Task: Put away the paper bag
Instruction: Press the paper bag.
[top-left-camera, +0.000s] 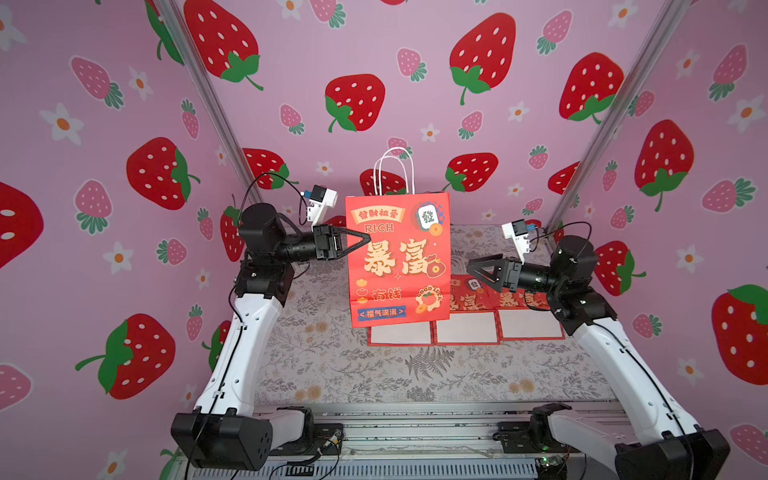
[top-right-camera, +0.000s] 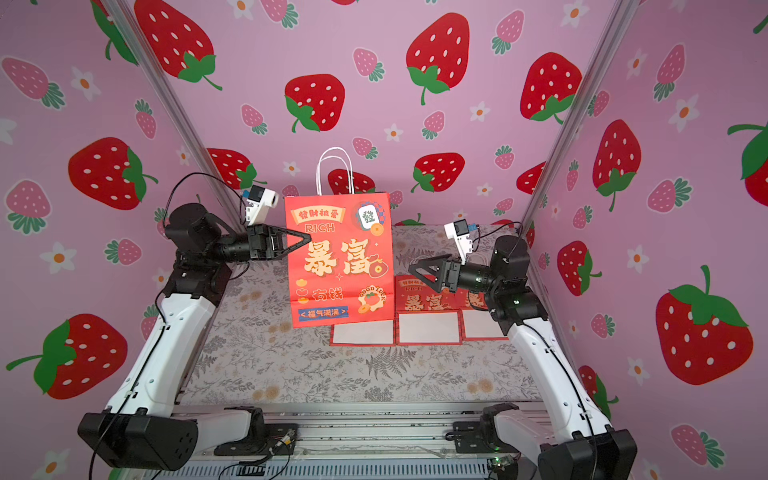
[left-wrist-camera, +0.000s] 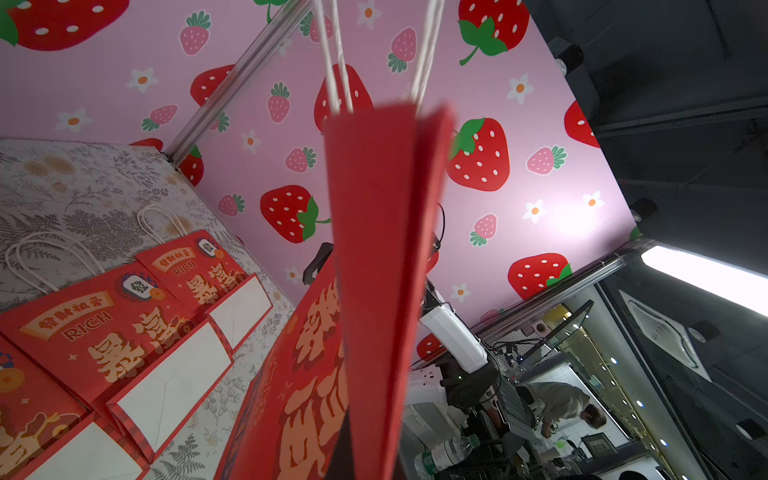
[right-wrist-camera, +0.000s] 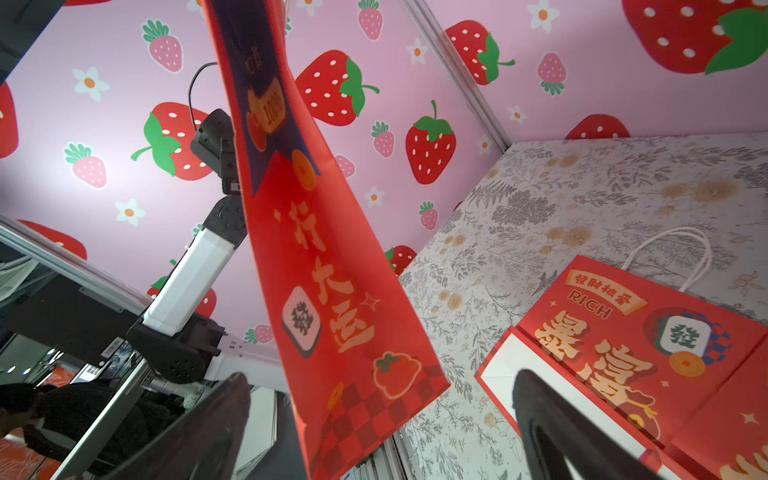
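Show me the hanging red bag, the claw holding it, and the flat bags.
red paper bag (top-left-camera: 399, 266): top view, printed front.
left gripper (top-left-camera: 368, 238): top view, closed fingertips.
flat bags (top-left-camera: 467, 328): top view, middle bag's white base.

You see a red paper bag (top-left-camera: 399, 257) with cream lettering, blue banner, white handles (top-left-camera: 392, 149); your tablecloth (top-left-camera: 374, 374) is grey fern print, walls (top-left-camera: 291, 62) pink with red strawberries.

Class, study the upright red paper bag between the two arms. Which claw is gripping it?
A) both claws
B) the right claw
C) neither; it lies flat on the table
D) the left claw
D: the left claw is shut on the side edge of the paper bag; the right claw is open, apart from it.
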